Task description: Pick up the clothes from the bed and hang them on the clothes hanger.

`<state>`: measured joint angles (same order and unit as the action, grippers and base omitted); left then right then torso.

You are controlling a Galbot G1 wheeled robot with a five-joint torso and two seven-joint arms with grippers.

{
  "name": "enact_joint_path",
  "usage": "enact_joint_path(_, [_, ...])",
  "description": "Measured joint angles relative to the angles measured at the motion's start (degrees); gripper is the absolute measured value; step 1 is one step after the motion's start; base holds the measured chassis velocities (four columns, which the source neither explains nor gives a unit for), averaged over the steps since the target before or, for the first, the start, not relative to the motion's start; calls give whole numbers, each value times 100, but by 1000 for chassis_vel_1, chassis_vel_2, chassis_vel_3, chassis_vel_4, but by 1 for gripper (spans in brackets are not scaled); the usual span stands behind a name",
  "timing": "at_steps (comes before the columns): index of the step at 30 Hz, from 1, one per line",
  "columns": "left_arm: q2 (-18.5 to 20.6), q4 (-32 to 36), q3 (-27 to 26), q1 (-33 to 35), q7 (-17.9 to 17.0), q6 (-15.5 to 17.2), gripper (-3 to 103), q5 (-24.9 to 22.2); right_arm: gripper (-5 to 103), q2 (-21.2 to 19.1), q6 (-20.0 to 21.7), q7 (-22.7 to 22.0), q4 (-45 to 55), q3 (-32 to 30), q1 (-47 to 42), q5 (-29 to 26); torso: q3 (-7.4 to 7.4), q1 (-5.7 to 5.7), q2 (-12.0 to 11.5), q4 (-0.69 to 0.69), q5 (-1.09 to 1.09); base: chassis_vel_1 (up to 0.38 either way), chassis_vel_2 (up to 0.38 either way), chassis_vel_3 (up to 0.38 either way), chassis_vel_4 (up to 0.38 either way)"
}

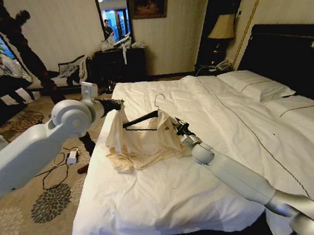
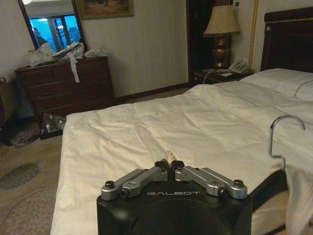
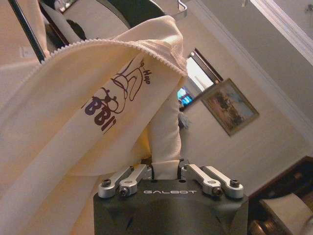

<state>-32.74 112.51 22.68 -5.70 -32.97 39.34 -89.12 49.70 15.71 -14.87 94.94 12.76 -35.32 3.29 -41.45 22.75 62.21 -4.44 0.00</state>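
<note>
A cream garment (image 1: 140, 144) with a dark printed logo (image 3: 110, 100) hangs above the left side of the white bed (image 1: 170, 197), draped over the black clothes hanger (image 1: 144, 118), whose wire hook (image 1: 157, 99) stands up. My left gripper (image 1: 116, 105) is shut on a pinch of the cloth (image 2: 169, 155) at the garment's left shoulder. My right gripper (image 1: 176, 128) is shut on the fabric (image 3: 165, 164) at its right side. The left wrist view shows the hook (image 2: 282, 133) beside the garment (image 2: 299, 193). The hanger's bar (image 3: 23, 28) crosses the right wrist view.
White pillows (image 1: 257, 85) lie against the dark headboard (image 1: 293, 54). A lamp (image 1: 222, 29) and a phone (image 2: 238, 66) sit on the nightstand. A dark dresser (image 1: 119, 63) with a mirror stands at the far wall. Cables and a power strip (image 1: 72, 157) lie on the carpet left of the bed.
</note>
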Motion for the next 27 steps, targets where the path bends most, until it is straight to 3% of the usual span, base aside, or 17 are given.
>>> enact_joint_path(8, [-916,-191,785,-578,-599,12,1,-118,19,261,194,-1,31,326,297,-52,-1,2,0,-4,0,0,0,0,0])
enact_joint_path(11, [-1009,-26,925,-689,-696,11,1,-230,19,304,213,-13,-64,340,347,-81,-1,2,0,-4,1,0,0,0,0])
enact_joint_path(15, [-892,344,981,-692,-844,14,1,-409,19,294,269,-14,-171,244,349,-165,0,2,0,-3,2,0,0,0,0])
enact_joint_path(18, [-571,628,897,-529,-892,61,1,-436,19,221,295,-16,-314,76,302,-257,0,1,0,-1,-1,0,0,0,0])
enact_joint_path(23, [-112,512,687,-307,-626,64,1,-61,19,69,283,-16,-338,-44,225,-278,0,1,0,-2,-1,0,0,0,0])
enact_joint_path(27, [-1,477,600,-235,-597,28,1,16,19,47,315,-20,-296,-42,226,-313,0,1,0,0,-2,0,0,0,0])
